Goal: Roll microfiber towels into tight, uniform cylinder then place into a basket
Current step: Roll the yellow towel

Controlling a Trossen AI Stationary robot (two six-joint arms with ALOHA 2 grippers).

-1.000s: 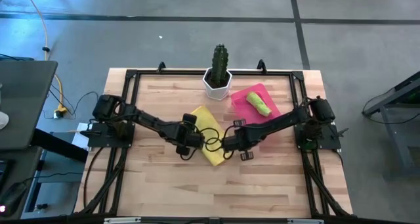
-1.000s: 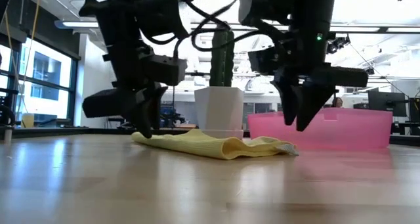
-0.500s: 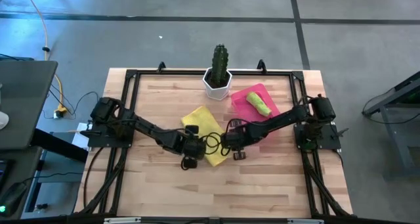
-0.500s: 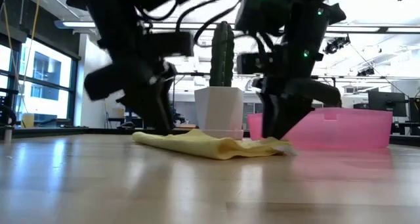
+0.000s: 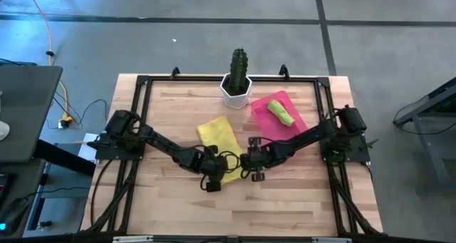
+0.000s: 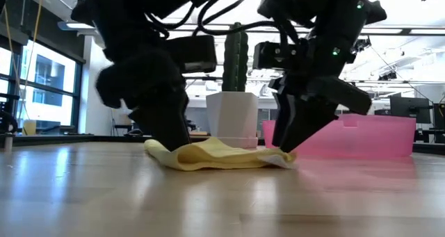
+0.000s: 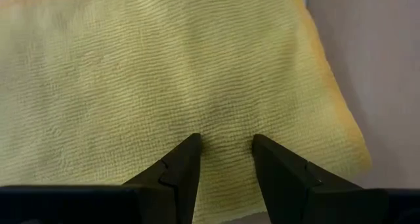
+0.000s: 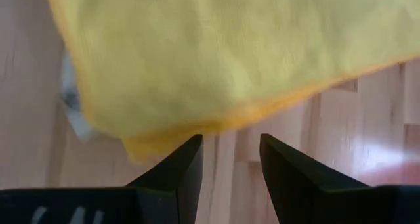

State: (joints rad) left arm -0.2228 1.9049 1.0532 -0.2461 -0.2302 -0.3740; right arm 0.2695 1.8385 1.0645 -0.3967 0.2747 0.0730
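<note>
While the pink basket (image 5: 279, 115) already holds the rolled green towel (image 5: 281, 112), the yellow towel (image 5: 217, 138) lies flat at table centre. Over the last second both arms have slid to its near edge and dropped. Left gripper (image 7: 225, 159) presses onto the cloth, right gripper (image 8: 230, 157) straddles the hem, both narrowly parted, holding nothing. Judgement: rolling is about to start.

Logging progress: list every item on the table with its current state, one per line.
Yellow towel: flat, unrolled, on the table.
Green towel: rolled, in the pink tray.
Left gripper: fingers open, on the yellow towel.
Right gripper: fingers open at the towel's edge.
Cactus pot: upright.
</note>
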